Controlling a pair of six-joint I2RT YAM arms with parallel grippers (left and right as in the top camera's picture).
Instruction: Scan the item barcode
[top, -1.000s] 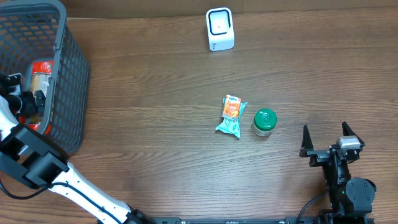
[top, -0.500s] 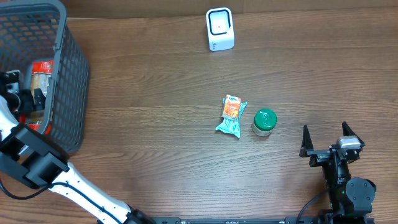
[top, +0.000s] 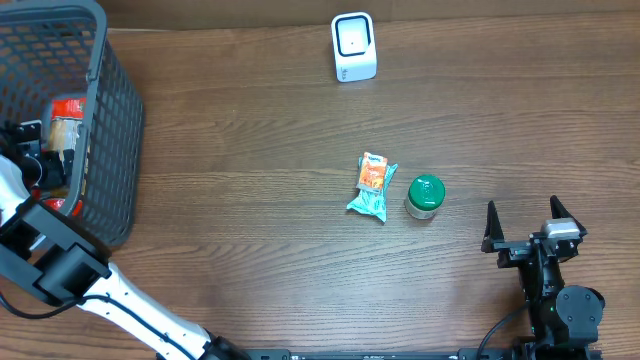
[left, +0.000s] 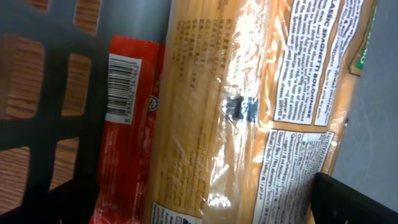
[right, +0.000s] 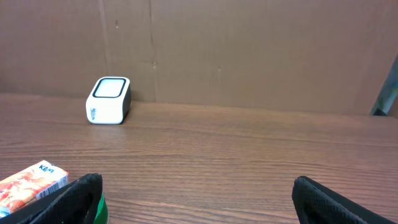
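Observation:
My left gripper (top: 40, 150) is down inside the grey plastic basket (top: 112, 120), open. Its jaws straddle a clear pack of spaghetti (left: 249, 112) without closing on it. To the spaghetti's left lies a red packet (left: 127, 137) with its barcode (left: 121, 87) facing up. The white scanner (top: 354, 47) stands at the table's far edge. My right gripper (top: 525, 228) rests open near the front right, nothing between its fingers. In the right wrist view the scanner (right: 109, 101) is far ahead to the left.
An orange and teal snack packet (top: 372, 187) and a green-lidded jar (top: 425, 196) lie mid-table, to the left and ahead of the right gripper. The basket's walls enclose the left gripper. A brown cardboard wall (right: 249, 56) stands behind the scanner.
The left gripper has shifted slightly inside the basket. The right arm and the things on the table have not moved.

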